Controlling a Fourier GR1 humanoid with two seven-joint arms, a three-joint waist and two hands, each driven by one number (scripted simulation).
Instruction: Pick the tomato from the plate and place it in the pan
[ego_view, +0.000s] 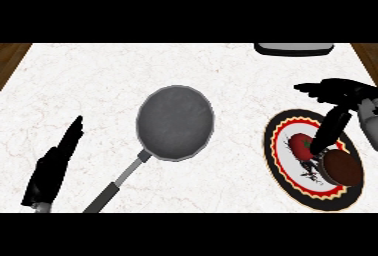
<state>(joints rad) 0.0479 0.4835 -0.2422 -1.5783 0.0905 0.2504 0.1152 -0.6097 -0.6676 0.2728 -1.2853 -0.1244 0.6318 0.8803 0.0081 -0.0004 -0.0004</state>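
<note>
A red tomato (300, 144) lies on a round plate (295, 187) with a red, yellow and black rim, at the counter's right. My right hand (334, 95) hovers over the plate's far side, its fingers spread. One dark finger (328, 131) reaches down beside the tomato's right side, and nothing is held. A grey pan (175, 122) sits in the middle of the counter, its handle (118, 182) pointing to the lower left. It holds nothing. My left hand (53, 162) rests open at the lower left, fingers straight.
A brown round object (344, 168) sits on the plate's right part, close to the tomato. A grey and black object (294, 48) stands at the counter's far right edge. Wooden floor shows past both far corners of the marble counter (88, 85).
</note>
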